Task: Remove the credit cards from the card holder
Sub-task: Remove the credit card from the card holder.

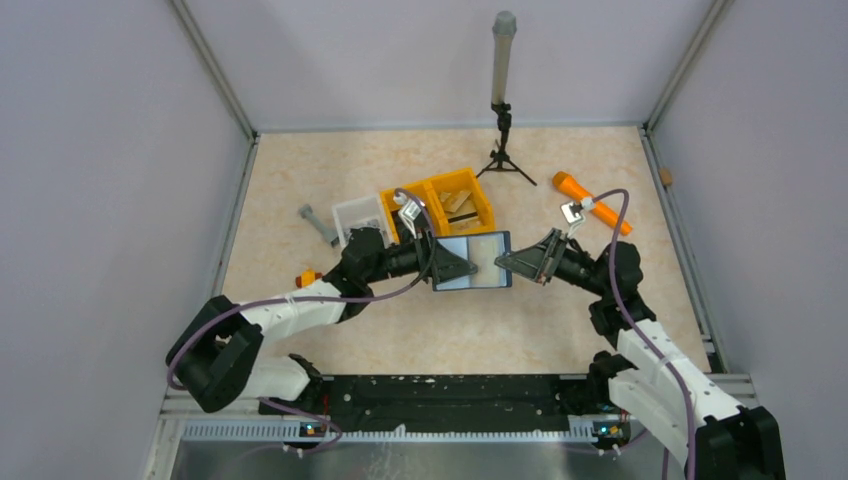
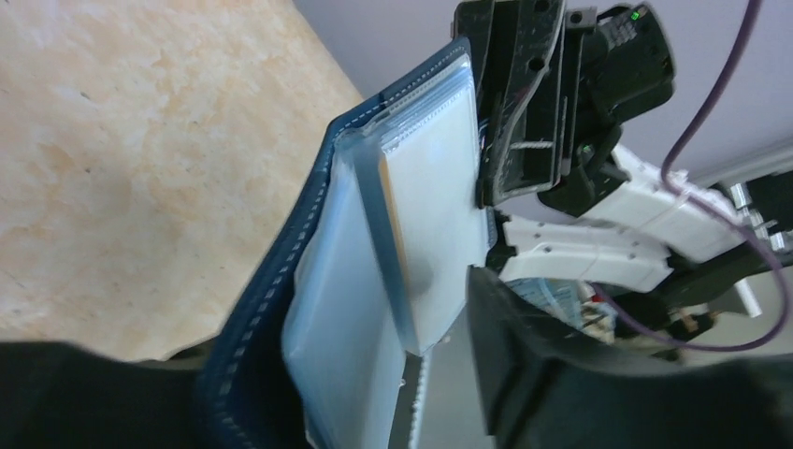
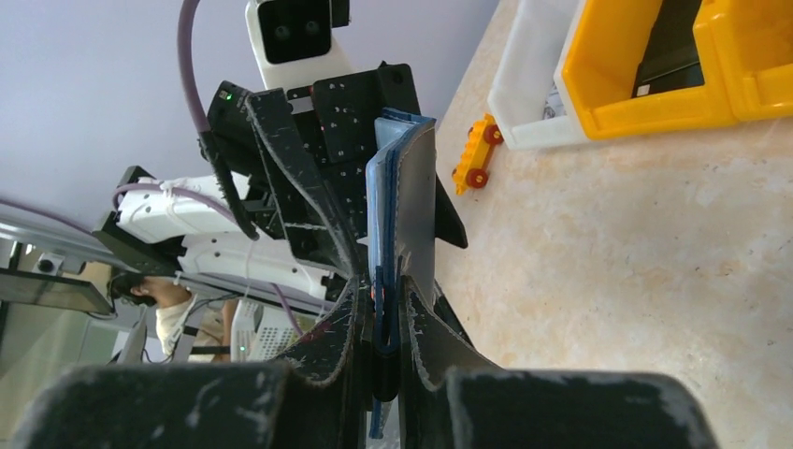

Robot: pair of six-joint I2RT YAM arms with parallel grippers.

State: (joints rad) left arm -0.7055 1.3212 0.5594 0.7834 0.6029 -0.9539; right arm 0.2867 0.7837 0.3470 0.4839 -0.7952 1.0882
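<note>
- Hanging mid-frame in the top view, the open card holder (image 1: pixel 484 262) is held off the table between both arms.
- The right gripper (image 3: pixel 382 295) is pressed together on the holder's edge. The left gripper (image 1: pixel 465 266) has its fingers spread around the opposite edge.
- A tan card (image 2: pixel 393 220) sits in a clear pocket.
- The yellow bin (image 1: pixel 478 206) and white tray (image 1: pixel 357 214) lie just above the holder, with an orange toy car (image 1: pixel 306 279) to the left.
</note>
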